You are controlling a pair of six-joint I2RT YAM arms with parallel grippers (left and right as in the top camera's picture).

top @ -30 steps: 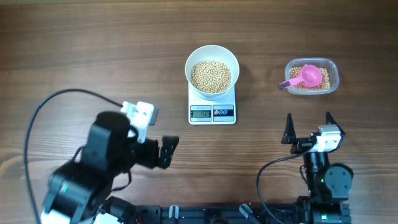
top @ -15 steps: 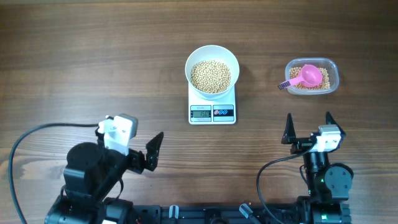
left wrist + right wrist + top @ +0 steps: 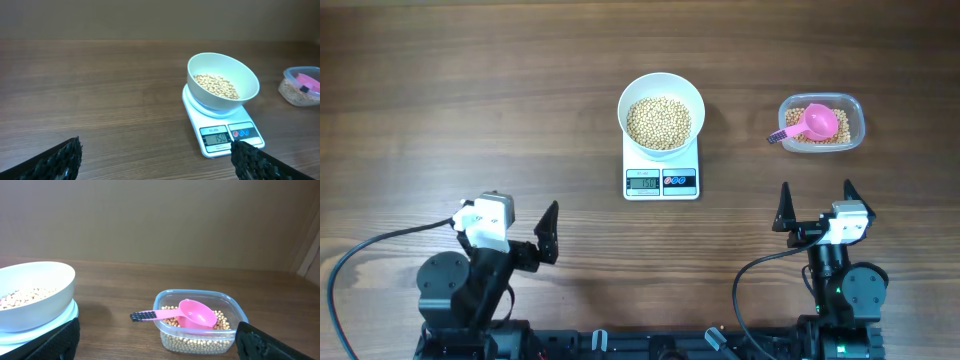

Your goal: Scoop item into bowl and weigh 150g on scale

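I am holding my left pincer (image 3: 155,150) wide apart, gripping nothing, off to the left of the scale (image 3: 661,181) and on my side of it, high over the table (image 3: 470,80). My right pincer (image 3: 817,205) is gaping wide too, gripping nothing, off to the scale's right. The white bowl (image 3: 625,100) is sitting on the scale, and the beans (image 3: 659,122) are lying inside it. Right of the scale a clear tub (image 3: 856,127) is holding more beans, with a pink scoop (image 3: 817,123) resting in them.

clear tub (image 3: 858,112) | pink scoop (image 3: 820,123) lying in tub | wooden table (image 3: 470,90)
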